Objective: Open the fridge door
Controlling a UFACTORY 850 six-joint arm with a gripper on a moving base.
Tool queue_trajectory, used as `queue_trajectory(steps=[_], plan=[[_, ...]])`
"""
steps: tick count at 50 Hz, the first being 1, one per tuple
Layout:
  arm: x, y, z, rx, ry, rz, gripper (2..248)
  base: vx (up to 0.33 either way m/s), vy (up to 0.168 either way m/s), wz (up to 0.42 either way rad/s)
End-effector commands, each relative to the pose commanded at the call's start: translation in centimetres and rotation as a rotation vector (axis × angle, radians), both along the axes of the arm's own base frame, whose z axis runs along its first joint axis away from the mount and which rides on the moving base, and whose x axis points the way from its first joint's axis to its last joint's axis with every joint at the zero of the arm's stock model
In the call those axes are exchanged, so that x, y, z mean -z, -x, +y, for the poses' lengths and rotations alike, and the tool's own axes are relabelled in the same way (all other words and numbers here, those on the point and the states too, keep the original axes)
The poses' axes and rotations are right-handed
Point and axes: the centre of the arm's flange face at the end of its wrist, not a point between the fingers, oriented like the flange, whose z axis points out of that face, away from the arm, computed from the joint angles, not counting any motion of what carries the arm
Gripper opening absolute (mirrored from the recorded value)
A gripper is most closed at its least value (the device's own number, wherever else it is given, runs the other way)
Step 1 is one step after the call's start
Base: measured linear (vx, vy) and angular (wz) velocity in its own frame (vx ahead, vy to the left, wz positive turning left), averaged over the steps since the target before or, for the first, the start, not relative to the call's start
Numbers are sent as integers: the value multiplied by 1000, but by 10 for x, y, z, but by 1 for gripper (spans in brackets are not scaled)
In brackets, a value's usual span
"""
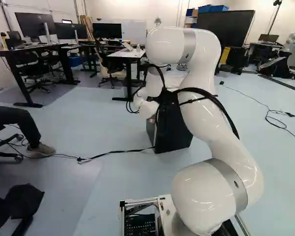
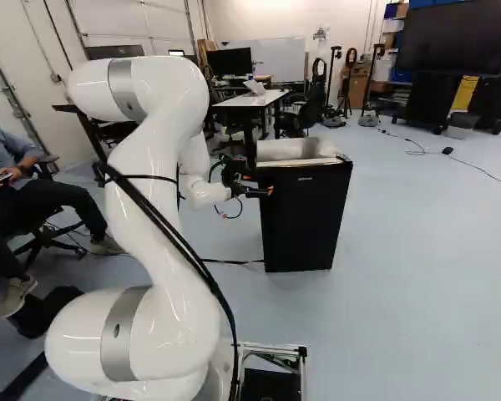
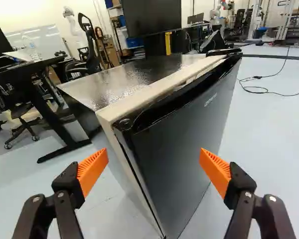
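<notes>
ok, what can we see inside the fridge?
Nothing inside. The door looks closed over the front of the fridge, and only a thin dark seam shows along its edge. Shelves or contents, if any, are covered; can't tell.

Over my feed, I counted one fridge (image 2: 305, 217), one pincer (image 2: 260, 184), two fingers (image 3: 65, 199), two orange pads (image 3: 92, 169), one big screen (image 2: 459, 38) and one whiteboard (image 2: 271, 54).
</notes>
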Motion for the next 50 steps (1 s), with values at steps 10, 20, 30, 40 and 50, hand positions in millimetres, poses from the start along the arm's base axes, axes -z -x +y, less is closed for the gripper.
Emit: queue_trajectory(steps=[10,20,30,40,50], plan=[[0,1,-1,22,-5,0,247,0,0,0],[1,2,-3,43,-9,1,247,0,0,0],[1,3,-4,60,-12,2,247,0,0,0],[1,3,-4,62,-13,2,247,0,0,0],[1,3,-4,62,-13,2,247,0,0,0]])
